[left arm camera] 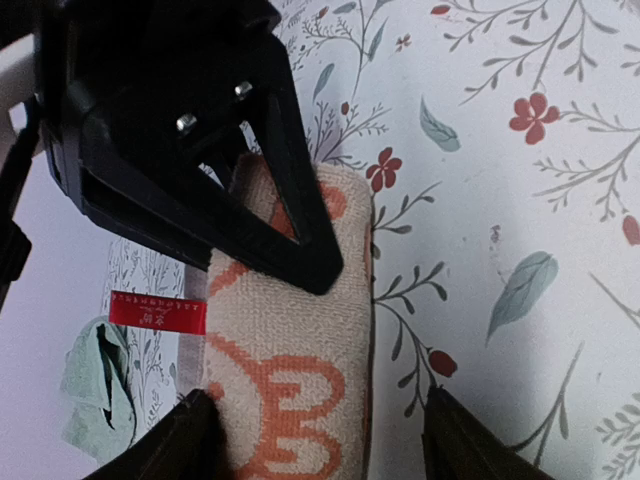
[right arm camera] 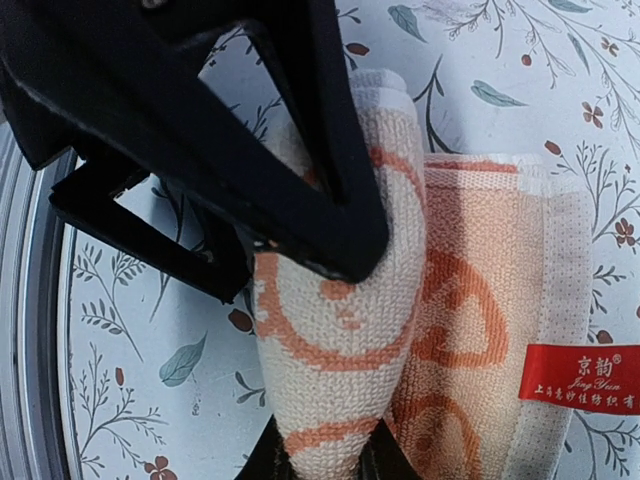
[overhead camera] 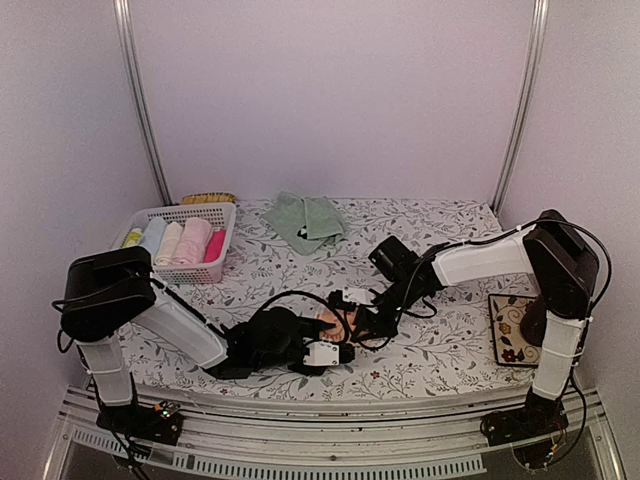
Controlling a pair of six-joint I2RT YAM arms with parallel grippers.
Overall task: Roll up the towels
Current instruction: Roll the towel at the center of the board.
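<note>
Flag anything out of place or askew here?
Green towel lies crumpled and unrolled at the far side of the table, unlike the neat rolls in the basket. Orange towel is only part-rolled, pinched by the right gripper. Nothing spilled or damaged.

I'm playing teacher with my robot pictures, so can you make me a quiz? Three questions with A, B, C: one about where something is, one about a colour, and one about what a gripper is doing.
1. Where is the green towel?
A. Held up in the air.
B. Crumpled on the table at the back, right of the white basket.
C. On the floor.

2. What colour is the tag on the orange towel?
A. Red.
B. Blue.
C. Black.

3. What is the right gripper doing?
A. Open wide over bare table.
B. Shut on a rolled fold of the orange towel.
C. Hidden from every view.

Answers:
1 B, the top view shows it lying on the table beside the basket.
2 A, the right wrist view shows a red tag with white writing.
3 B, its fingers squeeze the fold from both sides.
</note>
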